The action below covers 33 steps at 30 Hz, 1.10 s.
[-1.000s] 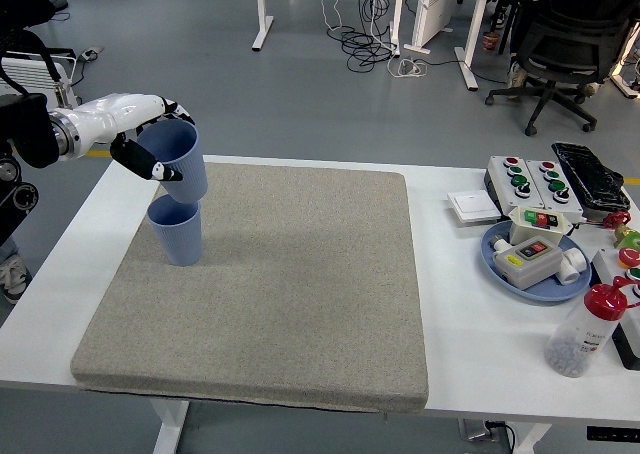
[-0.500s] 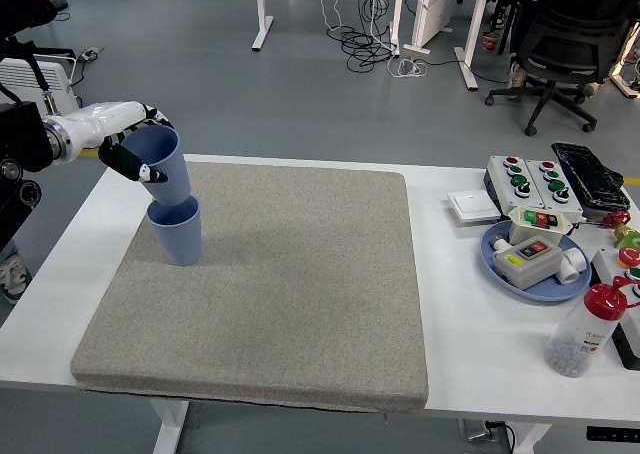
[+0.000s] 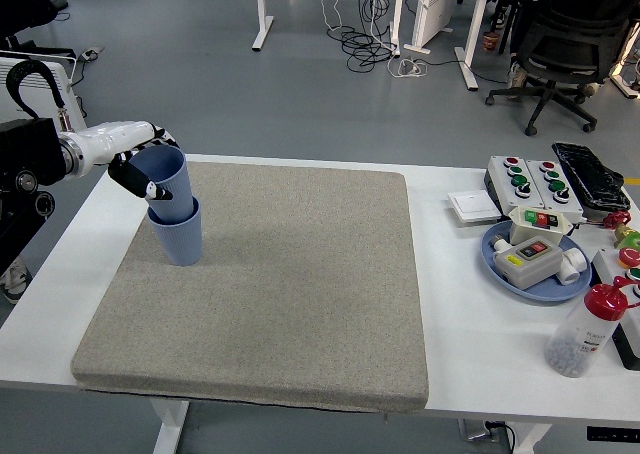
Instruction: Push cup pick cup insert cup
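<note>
Grey floor (image 3: 200,84), black office chair (image 3: 570,34), perhaps desk legs (image 3: 262,14)

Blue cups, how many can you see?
2. One cup stands on the grey mat near its left side. The other cup is held by the robot's left hand, partly pushed into the first. None look hidden.

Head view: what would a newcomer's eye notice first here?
First, the left hand at the grey mat's far left, gripping a blue cup whose base sits tilted inside a second blue cup standing on the mat. Next, the blue plate with button boxes at the table's right.
</note>
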{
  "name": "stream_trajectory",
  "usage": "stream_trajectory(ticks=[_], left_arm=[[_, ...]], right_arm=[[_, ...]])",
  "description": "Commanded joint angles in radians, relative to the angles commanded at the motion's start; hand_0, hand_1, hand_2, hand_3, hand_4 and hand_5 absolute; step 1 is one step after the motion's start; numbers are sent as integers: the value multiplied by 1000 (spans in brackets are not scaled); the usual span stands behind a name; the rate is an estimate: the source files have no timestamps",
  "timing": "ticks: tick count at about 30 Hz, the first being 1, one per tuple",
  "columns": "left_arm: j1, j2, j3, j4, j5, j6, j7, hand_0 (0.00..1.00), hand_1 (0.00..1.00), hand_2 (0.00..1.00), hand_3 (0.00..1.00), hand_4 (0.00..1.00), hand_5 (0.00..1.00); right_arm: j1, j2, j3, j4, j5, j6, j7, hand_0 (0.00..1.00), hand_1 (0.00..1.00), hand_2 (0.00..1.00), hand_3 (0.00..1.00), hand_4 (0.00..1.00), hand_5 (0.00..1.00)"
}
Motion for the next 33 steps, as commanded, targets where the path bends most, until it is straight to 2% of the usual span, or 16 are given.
stream_trajectory(ticks=[3,4,9,10,15,16,20,25,27,28,30,31,33], left_arm=[[0,-6,18,23,-17,18,-14,416,597,623,602,676,233],[0,-7,21,27,-20,22,-17,486,675,732,779,841,444],[-1,-20,49,72,-17,53,-18,486,675,732,779,841,444],[-1,-21,50,75,-16,53,-16,899,941,998,998,998,643],[1,-31,56,110,-14,98,-8,899,941,998,998,998,643],[1,-32,57,113,-15,107,-9,998,998,998,998,998,654],[7,-35,53,119,-27,162,-29,998,998,998,998,998,654],[15,-35,49,116,-46,205,-55,998,998,998,998,998,670],[32,-33,29,103,-73,258,-87,998,998,998,998,998,670],[42,-31,15,95,-95,286,-99,998,998,998,998,998,730],[61,-29,-10,79,-150,355,-120,998,998,998,998,998,730],[62,-29,-11,79,-156,364,-121,998,998,998,998,998,730],[112,-25,-55,34,-222,431,-182,998,998,998,998,998,730]], right_arm=[[1,0,0,0,-1,0,0,706,642,645,569,69,459],[1,0,0,0,0,0,0,705,642,645,569,69,459],[2,-1,1,0,-3,0,-1,705,642,645,569,69,459],[2,-1,1,0,-3,0,-1,705,642,645,569,70,458],[2,-1,1,0,-2,0,-1,705,642,645,569,70,458],[1,-1,1,0,-2,0,0,705,642,645,569,69,458],[-1,0,1,0,-2,0,0,705,642,645,569,69,458],[-3,0,3,1,-4,-1,-1,706,642,645,568,69,458],[-5,1,5,0,-9,0,-2,706,642,645,568,69,458],[-7,1,5,0,-9,0,-2,705,642,645,568,69,459],[-9,0,6,0,-10,0,-2,705,642,645,568,69,459],[-9,0,6,0,-10,0,-2,705,642,645,568,69,459],[-12,0,6,0,-13,0,-3,705,642,645,568,69,459]])
